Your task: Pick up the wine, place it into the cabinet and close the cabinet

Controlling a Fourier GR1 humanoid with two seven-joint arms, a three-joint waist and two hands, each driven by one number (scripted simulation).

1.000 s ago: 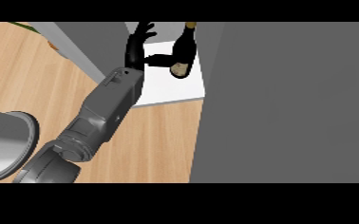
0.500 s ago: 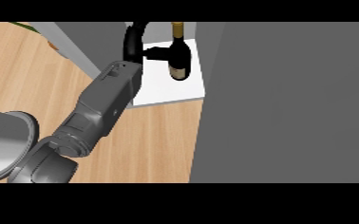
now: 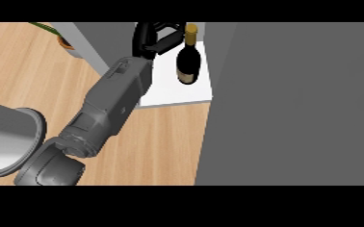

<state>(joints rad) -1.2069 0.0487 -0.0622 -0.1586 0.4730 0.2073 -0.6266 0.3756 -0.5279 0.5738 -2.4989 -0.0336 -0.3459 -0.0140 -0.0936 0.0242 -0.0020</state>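
Note:
The wine bottle (image 3: 187, 63), dark with a gold cap and a pale label, stands on the white floor of the cabinet (image 3: 174, 95), near its right side. My left hand (image 3: 153, 36) is just left of the bottle's neck, at the back of the cabinet opening. Its fingers are loosely bent with nothing between them, and one black tip reaches towards the neck; I cannot tell whether it touches. The bottle shows whole, with no finger round it. My grey forearm (image 3: 117, 94) runs up from the lower left. My right hand shows nowhere.
A large grey cabinet panel (image 3: 284, 101) fills the right side of the view. A grey cabinet wall (image 3: 96, 43) stands left of the opening. A potted plant (image 3: 60, 39) sits at the far left and a grey round bin (image 3: 13, 139) at the left edge of the view, on the wooden floor.
A second ago my left hand held the bottle. The bottle has since come to stand on the cabinet floor, and my hand has come off it to the left.

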